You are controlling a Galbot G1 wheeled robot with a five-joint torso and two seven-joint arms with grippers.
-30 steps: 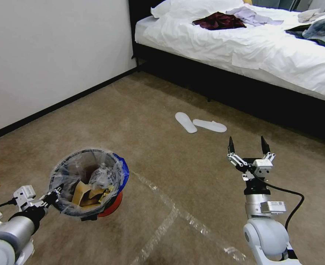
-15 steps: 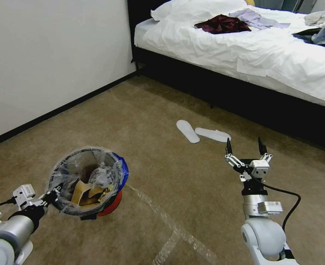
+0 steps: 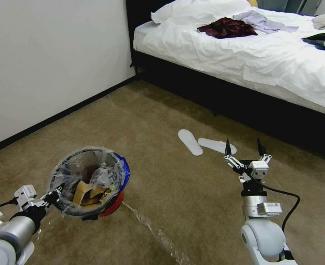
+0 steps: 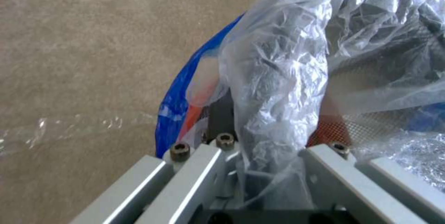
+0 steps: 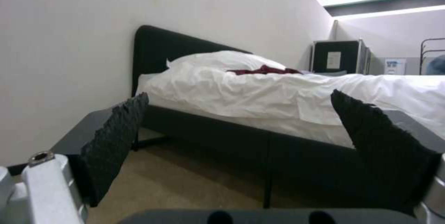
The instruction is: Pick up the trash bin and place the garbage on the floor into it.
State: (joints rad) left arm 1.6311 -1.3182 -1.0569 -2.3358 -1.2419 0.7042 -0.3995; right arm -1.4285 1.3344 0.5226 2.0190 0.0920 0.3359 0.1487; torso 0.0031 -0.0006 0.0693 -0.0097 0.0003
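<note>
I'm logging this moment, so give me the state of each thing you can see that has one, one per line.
trash bin: held up at its rim, lined, partly filled
garbage: inside the bin
left tool: shut on the bin's rim
right tool: open, empty, raised above the carpet
slippers: lying flat on the carpet beside the bed
bed: unmade, clothes strewn on top

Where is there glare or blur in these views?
Head view: shiny streak on the carpet, glints on the bin liner. Left wrist view: liner shines, left gripper blurred up close. Right wrist view: open right gripper soft, ceiling lights bright.
</note>
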